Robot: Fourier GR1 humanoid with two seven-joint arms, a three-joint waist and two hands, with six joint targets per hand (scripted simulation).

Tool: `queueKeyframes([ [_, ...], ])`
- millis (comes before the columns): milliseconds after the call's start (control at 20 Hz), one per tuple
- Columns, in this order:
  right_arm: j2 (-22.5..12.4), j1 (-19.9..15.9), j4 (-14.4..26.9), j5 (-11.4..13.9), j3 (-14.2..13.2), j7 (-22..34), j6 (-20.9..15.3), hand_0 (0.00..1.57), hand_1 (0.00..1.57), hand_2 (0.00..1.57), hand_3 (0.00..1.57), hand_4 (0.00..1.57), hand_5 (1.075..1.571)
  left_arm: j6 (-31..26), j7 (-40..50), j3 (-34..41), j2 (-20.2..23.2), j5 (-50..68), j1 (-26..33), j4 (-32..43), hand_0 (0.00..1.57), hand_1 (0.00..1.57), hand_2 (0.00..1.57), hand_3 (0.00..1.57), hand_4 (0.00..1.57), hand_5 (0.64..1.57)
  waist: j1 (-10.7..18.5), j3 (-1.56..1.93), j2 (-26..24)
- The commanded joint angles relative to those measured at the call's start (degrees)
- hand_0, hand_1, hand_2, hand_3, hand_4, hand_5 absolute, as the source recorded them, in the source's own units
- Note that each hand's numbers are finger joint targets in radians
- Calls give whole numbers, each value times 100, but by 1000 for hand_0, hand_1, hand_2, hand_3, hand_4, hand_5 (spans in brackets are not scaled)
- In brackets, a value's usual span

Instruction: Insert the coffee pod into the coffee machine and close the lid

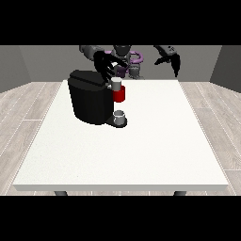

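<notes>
Just above the coffee machine (89, 96), fingers of the hand at the view's left (104, 63) spread, near the coffee pod (116, 84); grasp unclear. Raised well apart at the view's right, hand (170, 59) with fingers drooping, empty.

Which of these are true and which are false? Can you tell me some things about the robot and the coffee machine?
1. The coffee machine is black. True.
2. The machine stands at the table's near edge. False: it stands toward the far side, at the view's left.
3. A small cup sits on the machine's base. True.
4. The hand at the view's right rests on the machine. False: it hangs in the air, away from it.
5. The hand at the view's left is above the machine. True.
</notes>
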Motion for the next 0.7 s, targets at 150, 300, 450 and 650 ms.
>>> queueKeyframes([
  [150,184,-820,-253,86,194,-184,68,0,0,0,0,241,1571,-24,-11,-193,-102,-46,-333,-70,0,0,0,0,429,1571,742,-100,247],
  [300,125,-957,-485,63,201,148,170,0,0,0,0,127,1571,-113,-171,-148,-63,20,-441,93,0,0,0,0,429,1571,825,-107,399],
  [450,1,-853,-598,185,213,329,162,0,0,0,0,87,1571,-186,59,-277,-84,9,-562,-39,0,0,0,0,368,1571,1158,-95,481],
  [650,-209,-993,-1059,243,99,664,106,0,0,0,0,0,1571,-278,-74,-218,-45,99,-761,90,0,0,0,0,418,1571,1307,-99,669],
])
